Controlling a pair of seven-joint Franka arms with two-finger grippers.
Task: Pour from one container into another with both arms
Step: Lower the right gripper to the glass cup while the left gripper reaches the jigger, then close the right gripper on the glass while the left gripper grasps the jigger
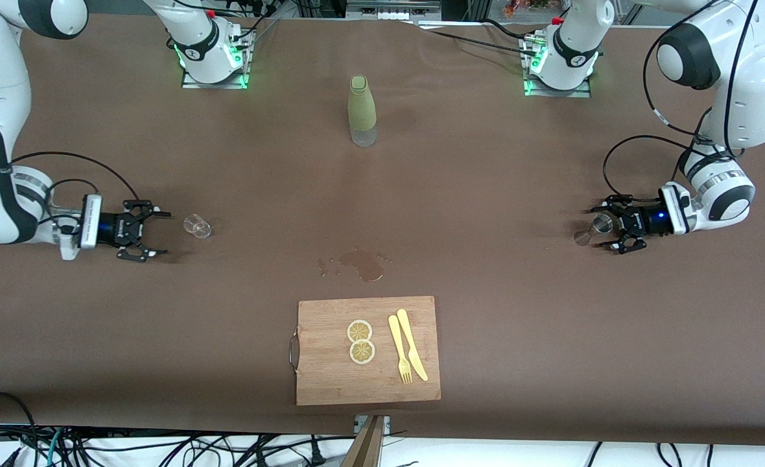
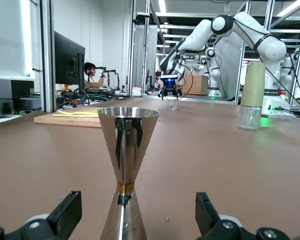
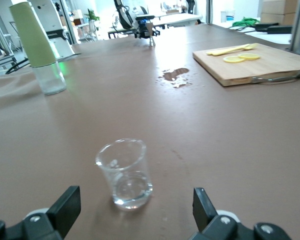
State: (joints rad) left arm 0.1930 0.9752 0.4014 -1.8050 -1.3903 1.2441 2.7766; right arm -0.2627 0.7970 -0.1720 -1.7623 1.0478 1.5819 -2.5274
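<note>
Both arms are cut off by the frame edges in the front view; their bases, parts of their links and their wrists show. In each wrist view only the black fingertips reach into frame.

The left gripper (image 1: 606, 233) sits low by the tabletop (image 1: 486, 194) at the left arm's end, jaws spread wide and released, with a jigger (image 1: 595, 228) standing between the fingers, not pinched. The jigger is polished steel, two cones joined at a narrow brass-coloured waist; its foot is cut off in the left wrist view (image 2: 126, 165).

The right gripper (image 1: 155, 232) is low at the right arm's end, jaws likewise wide apart and holding nothing. A beaker (image 1: 197, 226) stands just clear of its fingertips, at 3 o'clock from them in the front view. It is clear glass, a small cylinder with a flared rim, hard to pick out against the brown cover; whether it holds liquid I cannot tell.

At 12 o'clock from the tabletop's centre stands a bottle (image 1: 362, 110): clear base, matte pale-green tapered sleeve. Near the centre lies a dark wet patch (image 1: 363, 264). At 6 o'clock from it is a bamboo board (image 1: 330, 383) with a metal handle, carrying two lemon slices (image 1: 360, 341) and a yellow fork (image 1: 399, 350) and knife (image 1: 411, 344), flat and side by side.
</note>
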